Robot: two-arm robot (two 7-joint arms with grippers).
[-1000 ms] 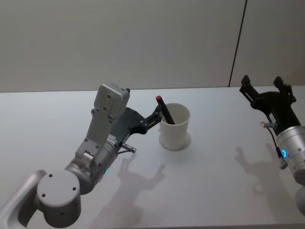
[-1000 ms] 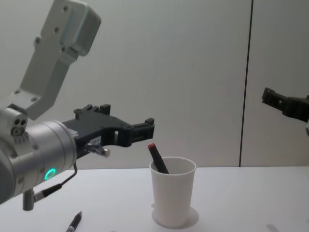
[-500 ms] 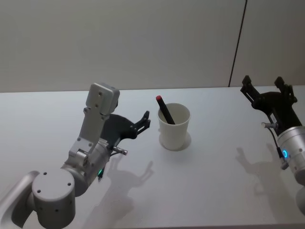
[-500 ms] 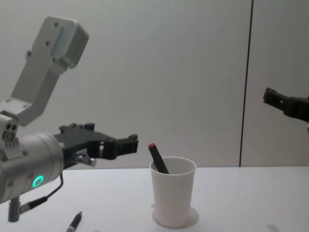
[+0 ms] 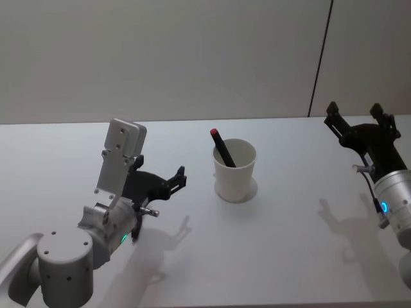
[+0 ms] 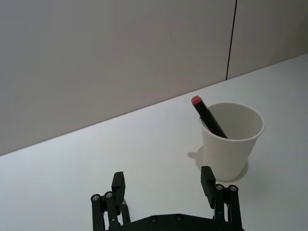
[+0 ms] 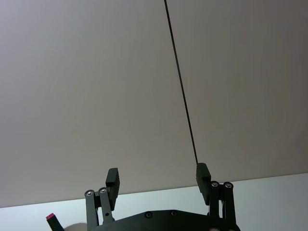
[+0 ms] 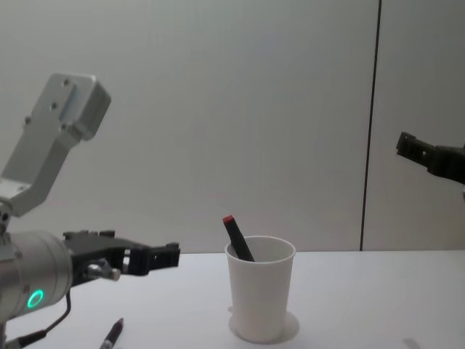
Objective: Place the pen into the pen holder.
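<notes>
- A spare dark pen [image 8: 112,334] lies flat on the white table [image 5: 282,250], well back from its front edge on the left side. Nothing touches it.
- The left gripper [image 5: 178,179] hangs above the left half of the table, a little farther in than that pen. It points toward the pen holder but stops short of it. Its two black fingers [image 6: 118,182] are spread wide, with nothing between them.
- The pen holder [image 5: 234,176], a plain white paper cup, stands upright near the middle of the table.
- A black pen with a red cap [image 5: 221,149] is inside the cup. It leans against the rim on the cup's left side, and its red end sticks out above the rim.
- The right gripper [image 5: 354,112] is held up in the air over the right edge of the table, toward the back and well apart from the cup. Its fingers [image 7: 112,177] are also spread apart and hold nothing.
- A pale wall [image 5: 160,58] with one thin dark vertical seam [image 5: 320,58] stands behind the table.
</notes>
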